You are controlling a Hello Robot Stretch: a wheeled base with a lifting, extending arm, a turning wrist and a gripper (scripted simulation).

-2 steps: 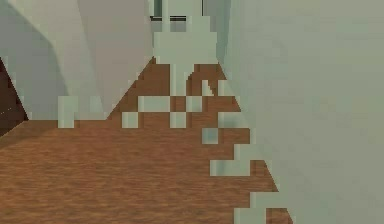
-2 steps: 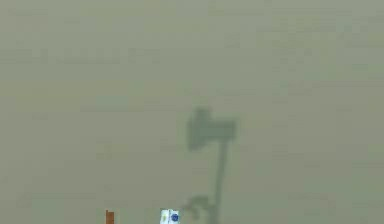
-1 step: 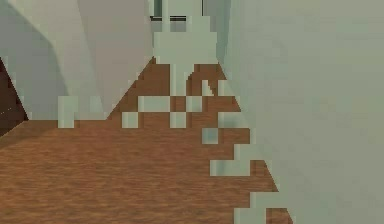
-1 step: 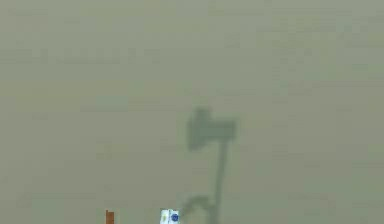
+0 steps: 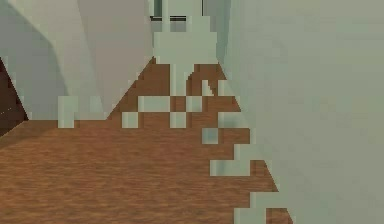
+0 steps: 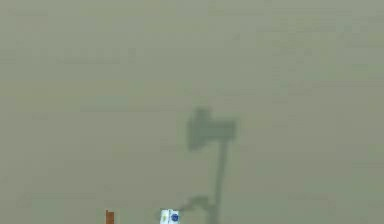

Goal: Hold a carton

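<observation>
Looking ahead, the wood floor (image 5: 120, 170) runs up a narrow passage to a pale shape (image 5: 178, 45) at top centre; where the carton stands I cannot tell.

To the side there is a bare wall (image 6: 190, 60), with the end effector (image 6: 158, 218) at the bottom edge. I cannot tell whether it holds anything. The robot would do best to search on slowly, keeping off the walls.

A reddish-brown wooden floor (image 5: 120, 170) stretched ahead, narrowing toward its far end. There a pale piece of furniture (image 5: 182, 50) stood on it. A dark brown thing (image 5: 8, 100) met it at the forward view's left edge.
</observation>
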